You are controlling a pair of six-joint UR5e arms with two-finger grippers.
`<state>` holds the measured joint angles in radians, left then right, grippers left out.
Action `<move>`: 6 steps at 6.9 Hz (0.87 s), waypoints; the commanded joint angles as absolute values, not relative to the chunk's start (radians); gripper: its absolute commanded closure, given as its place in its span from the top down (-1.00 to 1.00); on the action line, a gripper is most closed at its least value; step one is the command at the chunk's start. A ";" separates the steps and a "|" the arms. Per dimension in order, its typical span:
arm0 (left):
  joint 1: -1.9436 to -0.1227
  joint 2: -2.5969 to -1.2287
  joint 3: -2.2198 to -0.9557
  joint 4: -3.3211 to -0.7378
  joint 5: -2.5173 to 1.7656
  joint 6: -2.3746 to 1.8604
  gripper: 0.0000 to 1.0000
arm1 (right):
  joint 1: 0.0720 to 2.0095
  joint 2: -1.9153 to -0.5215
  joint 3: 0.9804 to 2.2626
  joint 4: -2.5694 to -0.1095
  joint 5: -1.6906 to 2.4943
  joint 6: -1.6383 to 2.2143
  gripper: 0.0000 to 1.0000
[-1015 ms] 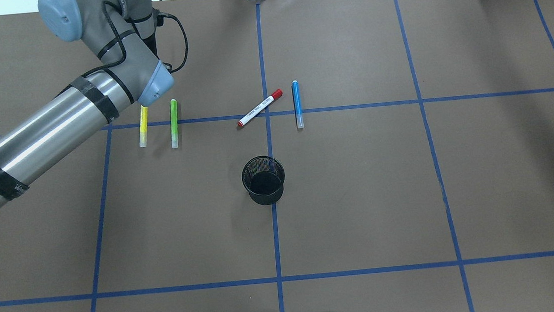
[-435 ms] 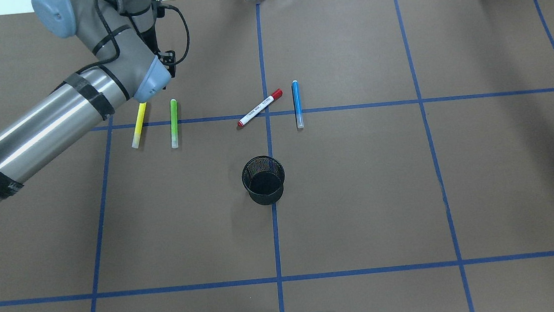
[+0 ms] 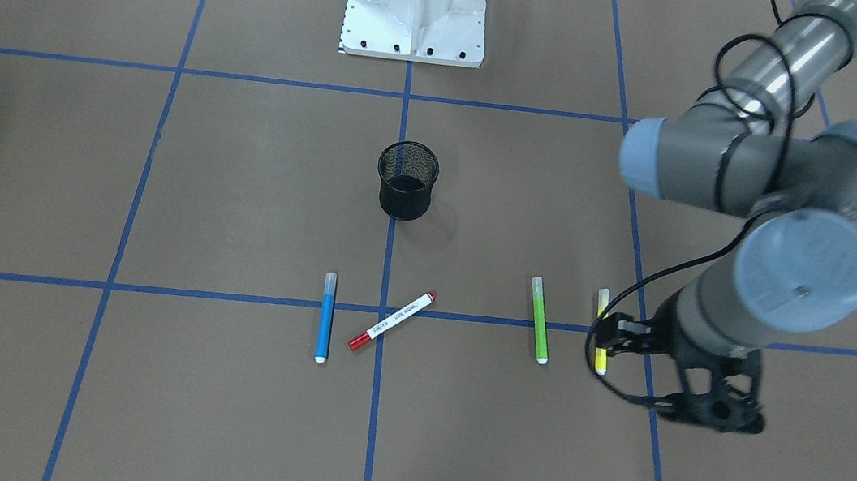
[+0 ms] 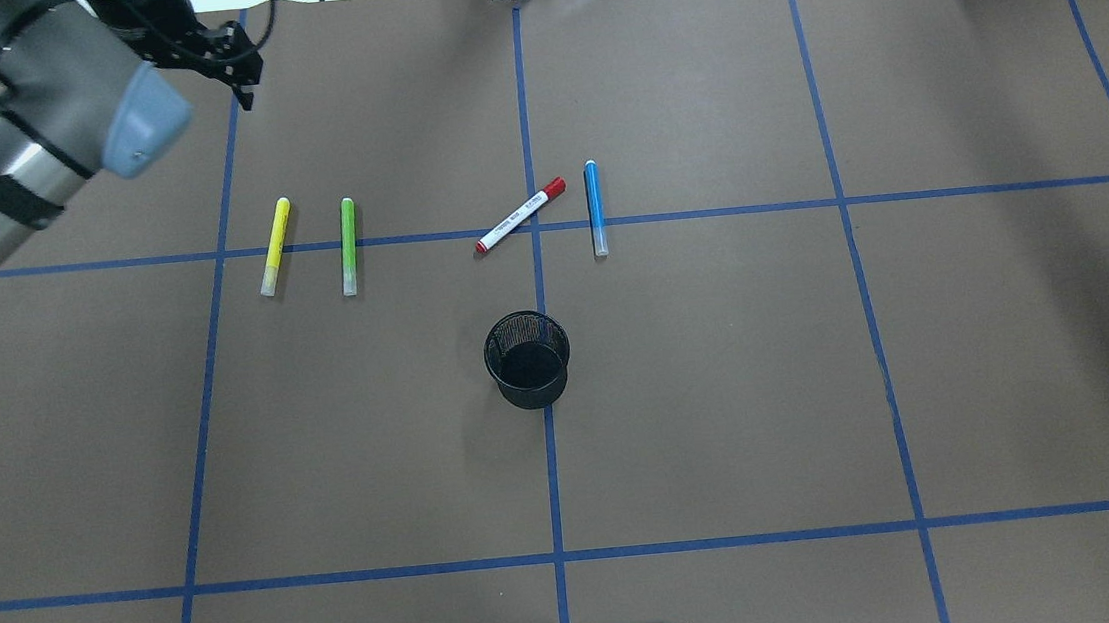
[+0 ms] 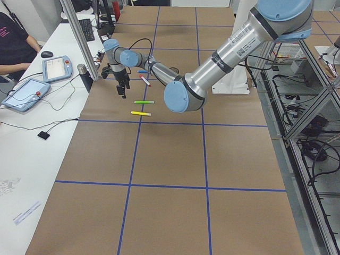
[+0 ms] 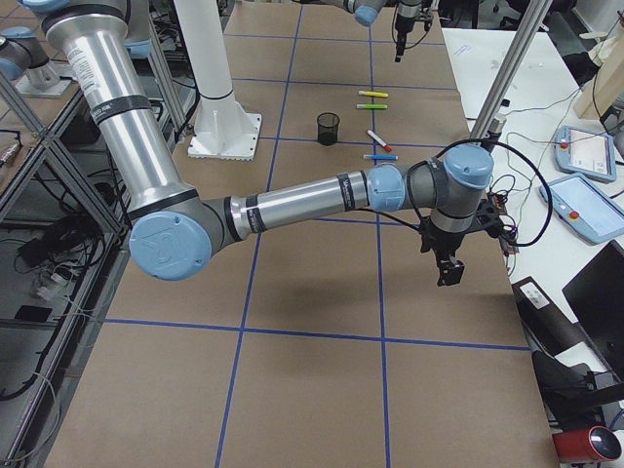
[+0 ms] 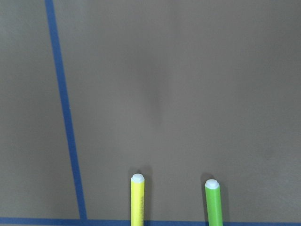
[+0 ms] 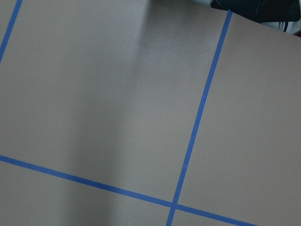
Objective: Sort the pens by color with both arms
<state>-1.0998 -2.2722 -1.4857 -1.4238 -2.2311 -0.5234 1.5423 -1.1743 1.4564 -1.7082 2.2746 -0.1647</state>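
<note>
Row of four across mid-frame in the overhead view: yellow pen (image 4: 274, 248), green pen (image 4: 348, 246), red pen (image 4: 520, 216), blue pen (image 4: 595, 208), probably laid out for sorting near the mesh cup (image 4: 528, 359) below them. Your left gripper (image 4: 238, 73) hangs at upper left, carrying nothing; its fingers are parted. Only the right-side view shows your right gripper (image 6: 449, 271), at lower right, its grip unreadable.

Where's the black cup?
Overhead view: the black mesh cup stands mid-table on the centre blue line, nearer the robot than the red marker.
</note>
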 commanded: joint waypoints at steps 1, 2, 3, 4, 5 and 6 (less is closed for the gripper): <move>-1.227 -2.026 -1.807 -1.416 -2.292 -0.384 0.98 | 1.539 -1.175 1.473 -1.706 2.284 -0.161 0.98; -1.285 -1.920 -1.900 -1.414 -2.292 -0.283 0.98 | 1.539 -1.195 1.489 -1.704 2.293 -0.164 0.98; -1.349 -1.823 -1.960 -1.413 -2.292 -0.188 0.98 | 1.539 -1.245 1.512 -1.704 2.305 -0.169 0.98; -1.400 -1.737 -1.989 -1.413 -2.292 -0.081 0.98 | 1.540 -1.306 1.557 -1.704 2.312 -0.176 0.98; -1.442 -1.662 -2.012 -1.413 -2.293 -0.010 0.98 | 1.540 -1.377 1.630 -1.704 2.312 -0.175 0.98; -1.475 -1.613 -2.014 -1.411 -2.295 0.030 0.98 | 1.540 -1.426 1.690 -1.704 2.310 -0.167 0.98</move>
<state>-1.4287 -1.6870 -1.9992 -1.4125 -2.2931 -0.0378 1.5399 -1.3580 1.6154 -1.7043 2.3101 -0.1726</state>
